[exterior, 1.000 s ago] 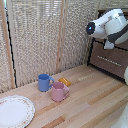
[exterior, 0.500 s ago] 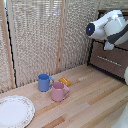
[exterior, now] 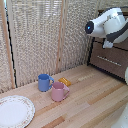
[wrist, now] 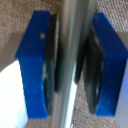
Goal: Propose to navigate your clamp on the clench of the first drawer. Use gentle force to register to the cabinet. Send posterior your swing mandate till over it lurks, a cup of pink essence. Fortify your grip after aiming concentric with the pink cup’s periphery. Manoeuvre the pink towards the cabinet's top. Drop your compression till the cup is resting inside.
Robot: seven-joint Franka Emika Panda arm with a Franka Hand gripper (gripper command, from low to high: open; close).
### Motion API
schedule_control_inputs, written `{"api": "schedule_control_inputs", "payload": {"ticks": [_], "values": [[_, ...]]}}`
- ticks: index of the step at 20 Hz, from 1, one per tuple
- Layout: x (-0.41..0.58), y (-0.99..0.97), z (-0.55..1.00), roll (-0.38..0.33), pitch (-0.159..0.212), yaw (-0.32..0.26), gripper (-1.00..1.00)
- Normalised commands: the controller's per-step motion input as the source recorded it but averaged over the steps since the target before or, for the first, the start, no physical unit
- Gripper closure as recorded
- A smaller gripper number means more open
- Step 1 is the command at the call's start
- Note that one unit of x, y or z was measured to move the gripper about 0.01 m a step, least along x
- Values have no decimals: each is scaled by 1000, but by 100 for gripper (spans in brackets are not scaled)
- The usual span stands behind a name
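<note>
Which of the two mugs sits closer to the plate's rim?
The blue mug; it stands nearer the plate than the pink cup in front of it.

No writing, label, brand, number or sign can be read on anything in either view.

Bare bench (exterior: 95, 95) lies open between the cabinet (exterior: 111, 59) and the pink cup (exterior: 59, 92). Blue mug (exterior: 44, 82) and a yellow thing (exterior: 64, 81) crowd the cup's far side; a plate (exterior: 14, 111) lies apart.
</note>
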Motion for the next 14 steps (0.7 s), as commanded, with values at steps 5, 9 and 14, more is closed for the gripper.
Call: {"api": "schedule_control_inputs", "payload": {"ticks": [5, 9, 14], "values": [[35, 619, 0, 118, -308, -55, 100], [26, 766, 53, 170, -125, -77, 100], [147, 807, 83, 148, 99, -18, 100]]}}
